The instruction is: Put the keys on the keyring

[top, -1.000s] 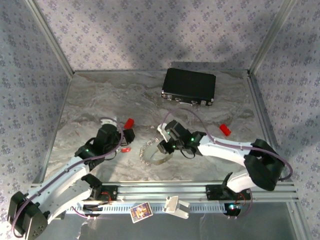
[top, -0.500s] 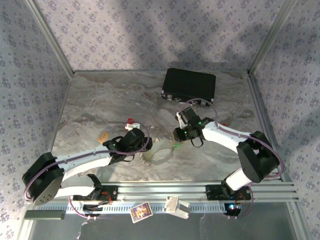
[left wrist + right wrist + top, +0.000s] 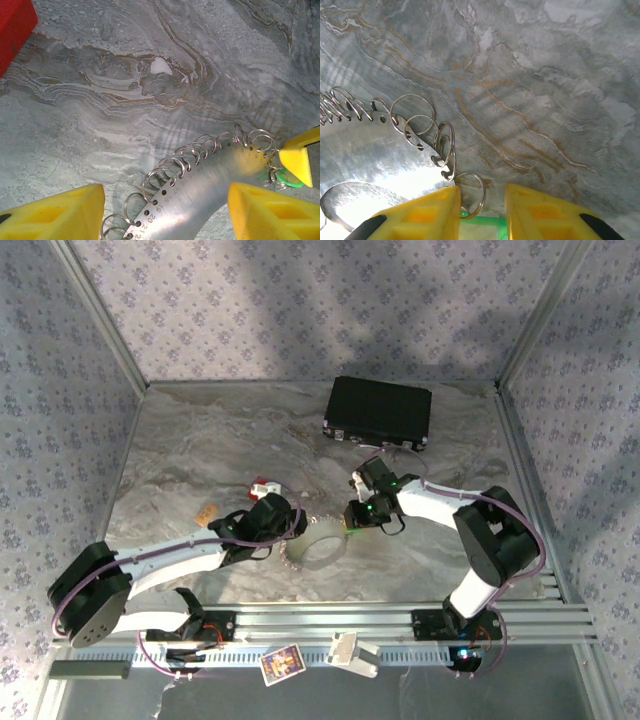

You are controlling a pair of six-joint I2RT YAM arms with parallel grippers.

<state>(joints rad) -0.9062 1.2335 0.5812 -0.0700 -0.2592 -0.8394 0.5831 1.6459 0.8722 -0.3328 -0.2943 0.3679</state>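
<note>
keyring has stamped hole numbers, 20 and 21 legible. left gripper apart, straddling it. right gripper closing on green key.

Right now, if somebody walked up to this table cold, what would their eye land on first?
Probably the keyring at the table's centre, a shiny metal band edged with wire loops, with the left gripper and right gripper at either side. The right gripper's yellow fingers are closing on a green key beside the loops. A black case lies by the back wall, a red block left of centre.
</note>
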